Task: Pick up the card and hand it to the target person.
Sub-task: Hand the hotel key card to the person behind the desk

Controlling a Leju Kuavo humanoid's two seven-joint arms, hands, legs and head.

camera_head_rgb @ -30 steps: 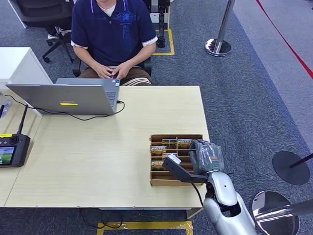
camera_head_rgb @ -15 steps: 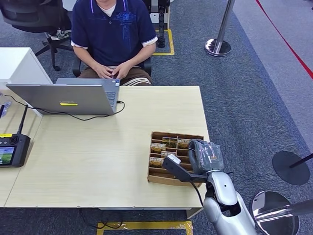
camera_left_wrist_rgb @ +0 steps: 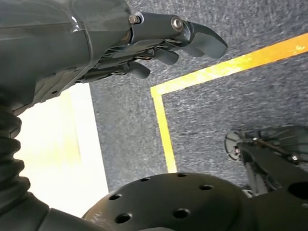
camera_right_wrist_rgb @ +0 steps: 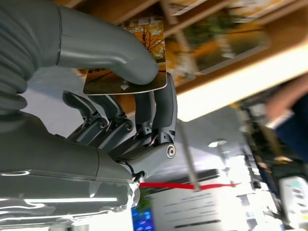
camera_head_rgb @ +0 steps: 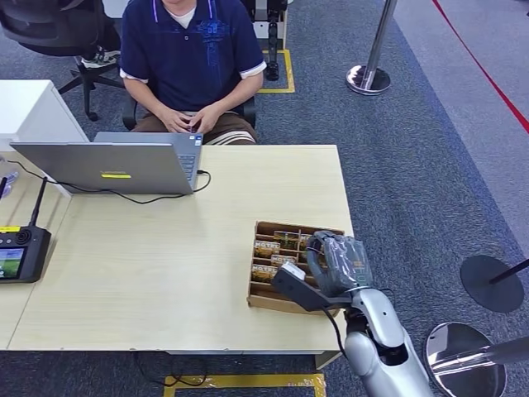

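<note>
Fingers (camera_left_wrist_rgb: 165, 55) of the left hand (camera_left_wrist_rgb: 120, 43) hang loosely curled over the carpet, grasping nothing. Across the table (camera_head_rgb: 156, 265), the right hand (camera_head_rgb: 340, 265) pinches the card (camera_right_wrist_rgb: 125, 72) between thumb and fingers, just above the wooden tray (camera_head_rgb: 262, 302) near the table's right front corner. Done well, the card should rise straight up until it clears the tray's dividers and the other cards, the pinch firm. Open tabletop lies between tray and seated person (camera_head_rgb: 190, 58); the laptop (camera_head_rgb: 106, 165) and its cable (camera_head_rgb: 156, 197) sit further left, away from that path.
</note>
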